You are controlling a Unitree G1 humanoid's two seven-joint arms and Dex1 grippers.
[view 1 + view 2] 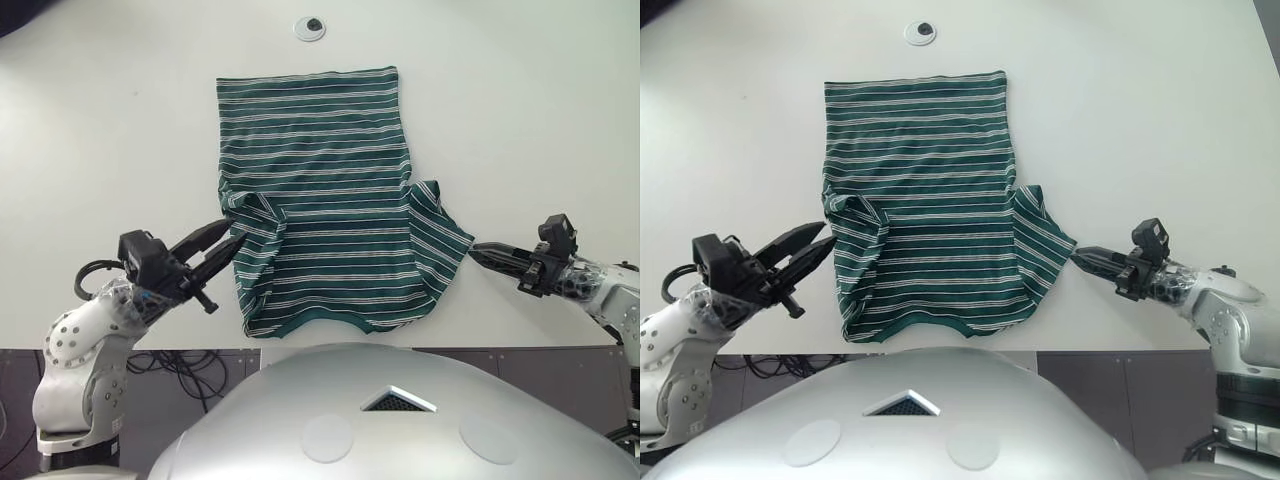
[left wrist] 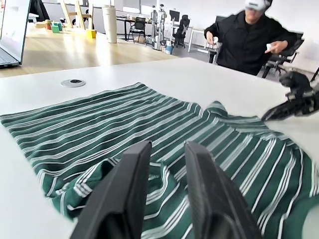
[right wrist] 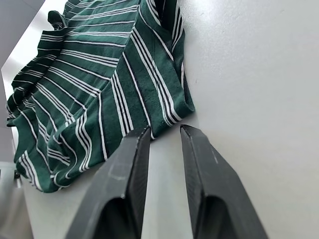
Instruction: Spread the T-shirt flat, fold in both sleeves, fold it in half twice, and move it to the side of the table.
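Nearest you, the T-shirt [image 1: 320, 200] lies on the table [image 1: 520, 120] with its neck edge [image 1: 335, 325] toward the robot, so both sleeves sit within easy reach of the arms.

Your left gripper [image 1: 235, 230] is released, fingers [image 2: 130, 169] spread. The left sleeve [image 1: 250, 215] lies well below the fingertips, rumpled and already turned partly onto the body. The cloth sits below the jaws, not between them, so nothing is grasped there. It reads as the tidier of the two sleeve folds, though it is bunched rather than flat.

Your right gripper [image 1: 476, 247] is low on the table, jaws parted by a narrow gap and holding nothing. The corner of the right sleeve [image 3: 174, 107] lies just ahead of the fingertips, touching or nearly so. This sleeve sticks out sideways from the body, so it looks like the one to pinch and carry inward next. Come in low, since the thin fabric lies flat on the table.

Beyond both jaws the striped body runs smooth to the hem [image 1: 305, 75], which is straight. Farther off, well apart from the shirt, sits a round cable port [image 1: 310, 28].
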